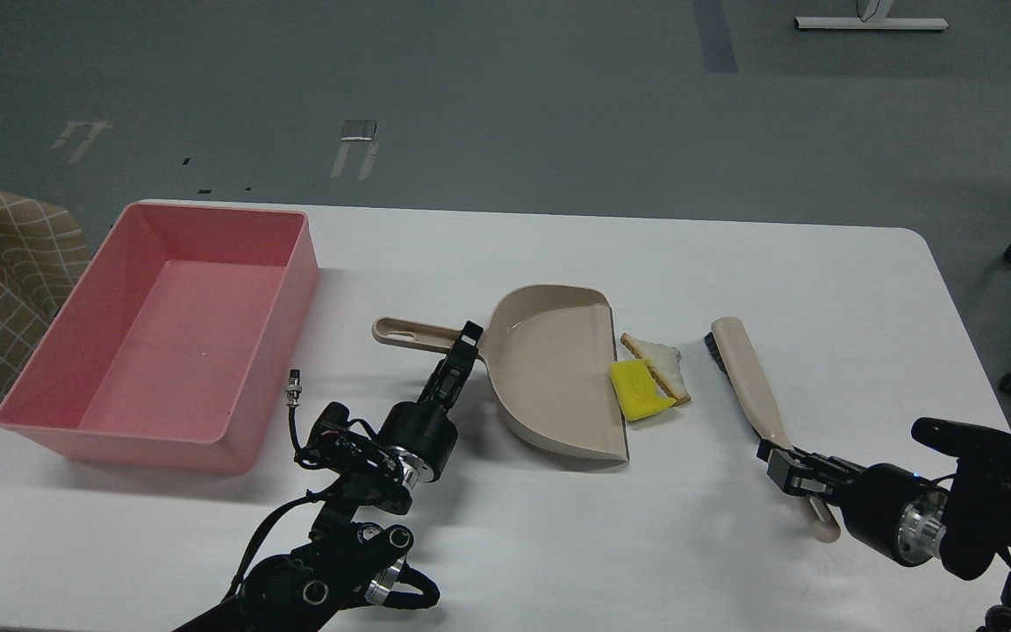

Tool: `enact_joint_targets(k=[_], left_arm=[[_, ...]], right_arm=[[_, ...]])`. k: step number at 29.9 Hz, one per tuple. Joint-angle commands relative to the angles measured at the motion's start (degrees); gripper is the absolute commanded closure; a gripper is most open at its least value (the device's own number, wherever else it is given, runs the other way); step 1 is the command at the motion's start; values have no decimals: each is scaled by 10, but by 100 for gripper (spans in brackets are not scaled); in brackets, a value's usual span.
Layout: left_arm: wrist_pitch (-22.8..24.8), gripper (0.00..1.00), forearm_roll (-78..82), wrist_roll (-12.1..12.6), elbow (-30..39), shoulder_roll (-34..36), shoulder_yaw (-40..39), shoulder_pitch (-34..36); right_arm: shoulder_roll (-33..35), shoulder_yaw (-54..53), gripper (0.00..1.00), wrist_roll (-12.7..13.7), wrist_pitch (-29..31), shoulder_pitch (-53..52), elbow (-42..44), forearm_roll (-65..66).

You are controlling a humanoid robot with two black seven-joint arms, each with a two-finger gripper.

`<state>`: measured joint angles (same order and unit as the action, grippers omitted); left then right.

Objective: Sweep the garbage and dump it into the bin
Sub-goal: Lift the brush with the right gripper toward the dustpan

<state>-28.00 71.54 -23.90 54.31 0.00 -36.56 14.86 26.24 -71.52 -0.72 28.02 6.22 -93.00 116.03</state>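
Resting against the open lip of the dustpan (549, 373), the garbage is lying near the middle of the white desk (505, 254): the yellow sponge square (637, 389) is overlapping the lip edge, and the triangular bread slice (659, 364) is lying just beside it on the right, touching it. Neither piece is being carried fully inside the pan yet. The pink bin (268, 351) is standing at the left of the desk, well apart from the garbage, and nothing is showing in it.

The left gripper (466, 342) is being held at the dustpan handle, at the point where the handle meets the pan; its jaws are seen end-on and dark, so whether they are closed on the handle cannot be told. The right gripper (791, 470) is being held at the part of the brush (756, 395) handle next to the brush head, and its jaws appear to be clamped on that handle. The bristle end is lying just right of the bread slice, apart from it.

The task is judged to be at an early stage: both tools are being engaged, while the sweeping into the pan and the dumping into the bin are remaining to be done.
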Motion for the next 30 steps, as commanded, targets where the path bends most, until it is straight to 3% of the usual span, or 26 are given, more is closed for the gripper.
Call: enact_joint_targets(k=[1, 30], left_arm=[[0, 70, 0, 0, 0, 0, 0, 1], [0, 69, 1, 1, -1, 2, 1, 6]], right_arm=[[-21, 1, 82, 10, 0, -2, -5, 2], [-94, 2, 82, 22, 0, -24, 7, 35]])
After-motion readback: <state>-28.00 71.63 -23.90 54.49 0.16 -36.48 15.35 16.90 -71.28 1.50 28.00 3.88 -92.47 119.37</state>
